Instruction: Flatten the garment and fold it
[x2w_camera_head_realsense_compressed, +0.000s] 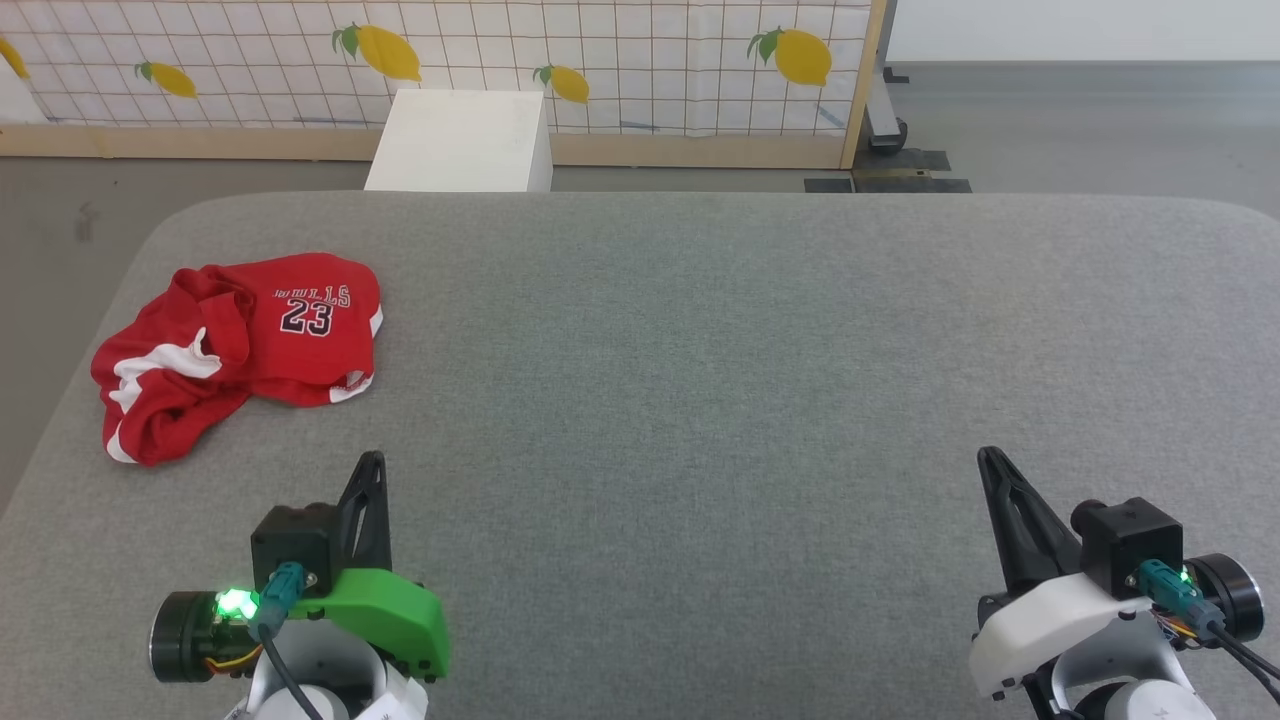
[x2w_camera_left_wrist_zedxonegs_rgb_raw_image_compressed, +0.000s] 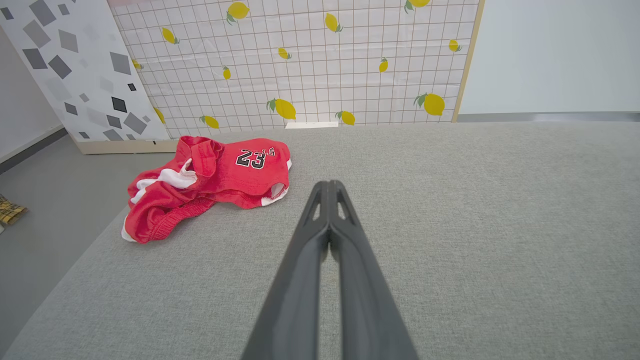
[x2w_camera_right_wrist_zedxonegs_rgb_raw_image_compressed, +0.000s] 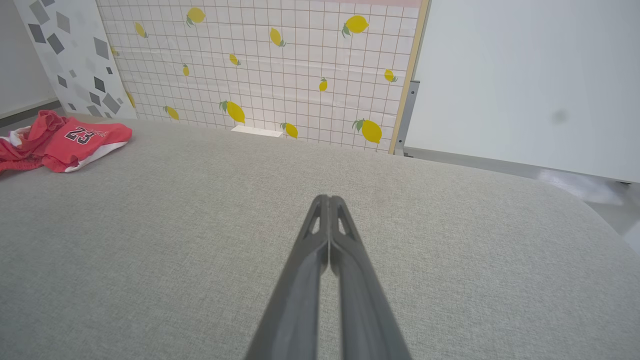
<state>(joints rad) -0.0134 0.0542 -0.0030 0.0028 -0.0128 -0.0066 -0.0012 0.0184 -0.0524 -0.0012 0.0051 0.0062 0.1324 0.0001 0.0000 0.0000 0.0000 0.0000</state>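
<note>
Head view: garment (x2w_camera_head_realsense_compressed: 240, 350) is a pair of red shiny shorts, dumped in a crumpled heap on the far-left part of the grey table (x2w_camera_head_realsense_compressed: 700, 330), close to its left edge. Not flat, not folded. One panel on the heap's right side lies mostly face up and fairly smooth. It shows "23" in black with a white outline, smaller lettering just above it. The rest is bunched and rolled over itself toward the left. White stripe patches show through the folds, white trim along the right-hand hem. Left wrist view: a gathered, elastic-looking band runs along the heap's near-left end, right by the table edge.

left gripper (x2w_camera_head_realsense_compressed: 372, 462): lower left of head view, green housing, fingers pointing up the table. Its own wrist view shows both fingers pressed together tip to tip, no gap, nothing clamped. It's over bare table. Garment is ahead and off to its left, clearly apart, no contact.

right gripper (x2w_camera_head_realsense_compressed: 988, 458): lower right of head view, white housing. Same state: fingers fully closed against each other, gripping nothing, over bare table. Garment is far across the table from it, at the left edge of the right wrist view.

Neither set of tips touches the table surface.

Background: white box (x2w_camera_head_realsense_compressed: 460, 140) on the floor (x2w_camera_head_realsense_compressed: 1050, 130) just past the table's far edge, lemon-print screen (x2w_camera_head_realsense_compressed: 620, 60) behind it.
</note>
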